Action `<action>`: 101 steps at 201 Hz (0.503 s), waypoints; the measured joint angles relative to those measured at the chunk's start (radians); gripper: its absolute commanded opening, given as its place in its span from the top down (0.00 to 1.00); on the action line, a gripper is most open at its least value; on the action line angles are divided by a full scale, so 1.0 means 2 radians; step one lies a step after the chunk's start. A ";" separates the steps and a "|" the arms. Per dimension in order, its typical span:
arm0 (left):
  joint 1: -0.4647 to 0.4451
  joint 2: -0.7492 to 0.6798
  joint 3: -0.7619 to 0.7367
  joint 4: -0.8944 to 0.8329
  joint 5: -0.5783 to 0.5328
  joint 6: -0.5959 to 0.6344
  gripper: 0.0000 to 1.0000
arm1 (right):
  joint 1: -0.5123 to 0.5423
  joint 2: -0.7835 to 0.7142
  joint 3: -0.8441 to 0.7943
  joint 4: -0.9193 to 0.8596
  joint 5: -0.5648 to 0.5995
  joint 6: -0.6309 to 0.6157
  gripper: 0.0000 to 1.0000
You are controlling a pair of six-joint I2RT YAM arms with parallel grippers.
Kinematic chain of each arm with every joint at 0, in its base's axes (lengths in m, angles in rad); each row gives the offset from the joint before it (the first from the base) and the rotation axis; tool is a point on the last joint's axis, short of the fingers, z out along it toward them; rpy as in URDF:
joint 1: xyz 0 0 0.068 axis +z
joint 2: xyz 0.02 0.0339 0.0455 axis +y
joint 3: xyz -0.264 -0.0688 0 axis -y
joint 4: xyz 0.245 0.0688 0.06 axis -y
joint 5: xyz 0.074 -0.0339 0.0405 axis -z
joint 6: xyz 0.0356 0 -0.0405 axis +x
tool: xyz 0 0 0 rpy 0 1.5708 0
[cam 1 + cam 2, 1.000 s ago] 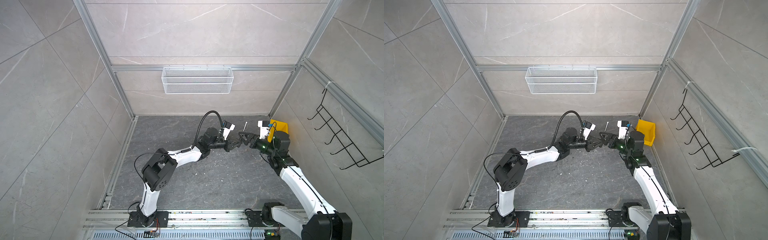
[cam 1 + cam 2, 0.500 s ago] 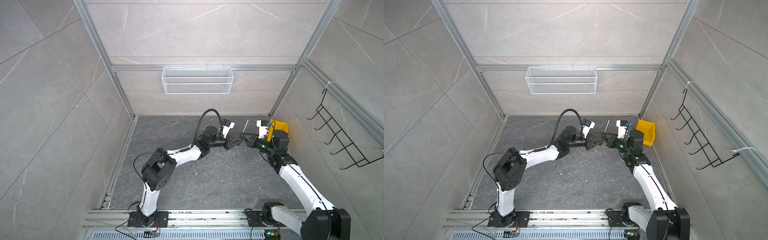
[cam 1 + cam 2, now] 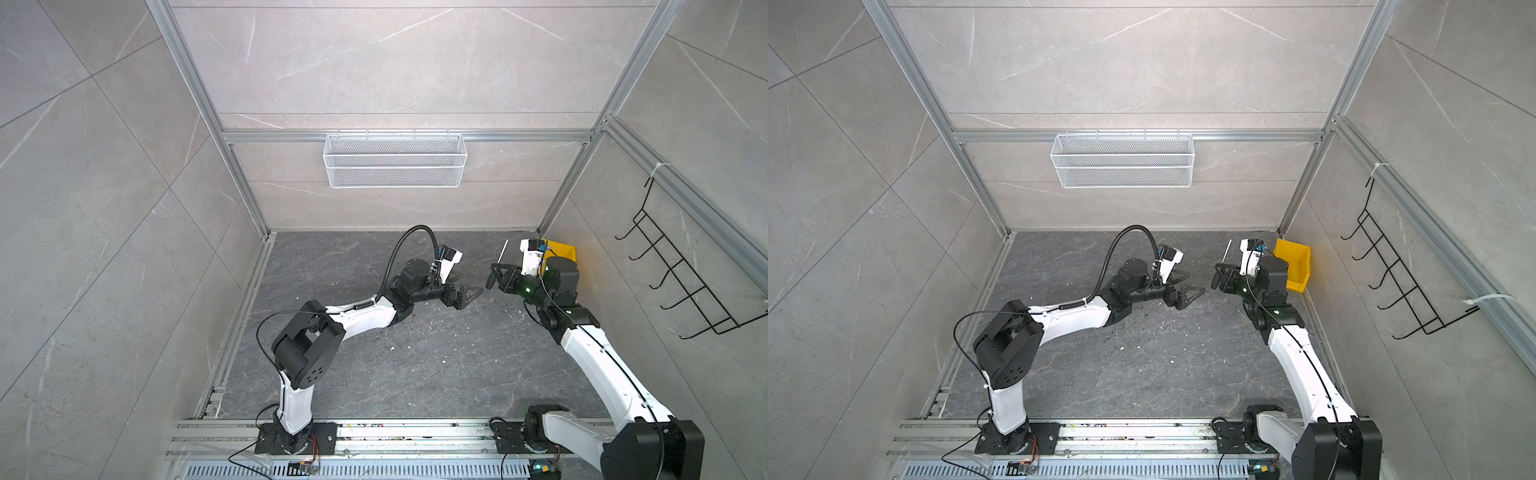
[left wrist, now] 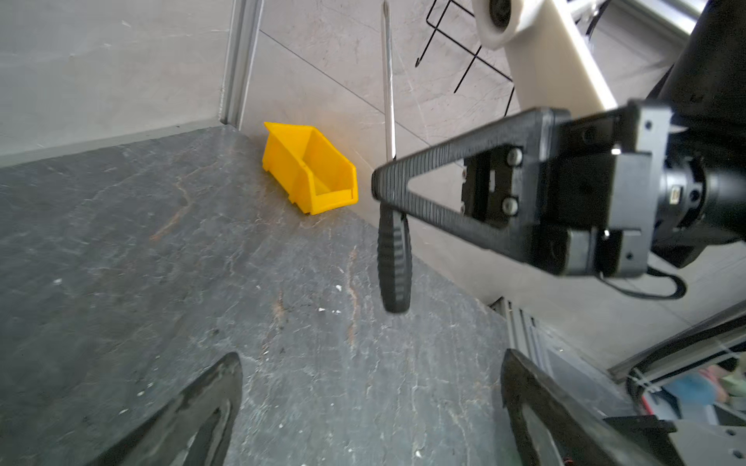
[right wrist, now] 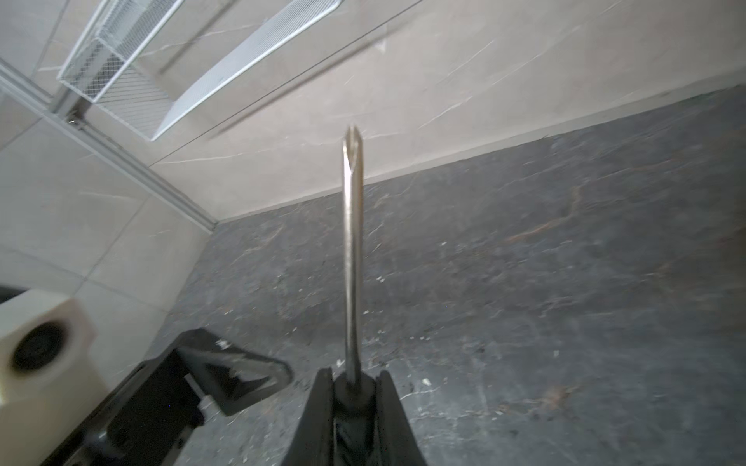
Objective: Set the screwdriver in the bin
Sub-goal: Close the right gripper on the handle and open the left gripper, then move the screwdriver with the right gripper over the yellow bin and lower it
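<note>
Right pincer clamped on screwdriver at top of black handle. Silver shaft points up, handle hangs below jaws, clear of surface. Screwdriver held in air over far right part of surface, near bin but apart from it. Bin yellow, on surface in far right corner, against right edge, cut-away front toward near edge. Left pincer jaws wide apart, facing right pincer across small gap, not touching screwdriver.
</note>
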 measured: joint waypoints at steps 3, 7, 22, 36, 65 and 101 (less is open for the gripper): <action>0.000 -0.003 -0.002 -0.003 -0.004 0.007 0.00 | -0.002 0.002 0.002 -0.001 0.006 -0.004 1.00; -0.001 -0.007 -0.004 -0.005 -0.006 0.014 0.00 | -0.004 0.005 0.004 -0.003 0.012 -0.009 1.00; -0.002 -0.022 -0.011 -0.021 -0.021 0.045 0.00 | -0.016 0.017 0.008 -0.008 0.039 -0.024 1.00; -0.005 -0.034 -0.014 -0.034 -0.034 0.075 0.00 | -0.028 0.030 0.010 -0.013 0.060 -0.034 1.00; -0.019 -0.046 -0.014 -0.055 -0.057 0.135 0.00 | -0.055 0.066 0.026 -0.027 0.099 -0.049 1.00; -0.045 -0.046 -0.013 -0.080 -0.073 0.193 0.00 | -0.089 0.105 0.053 -0.035 0.142 -0.074 1.00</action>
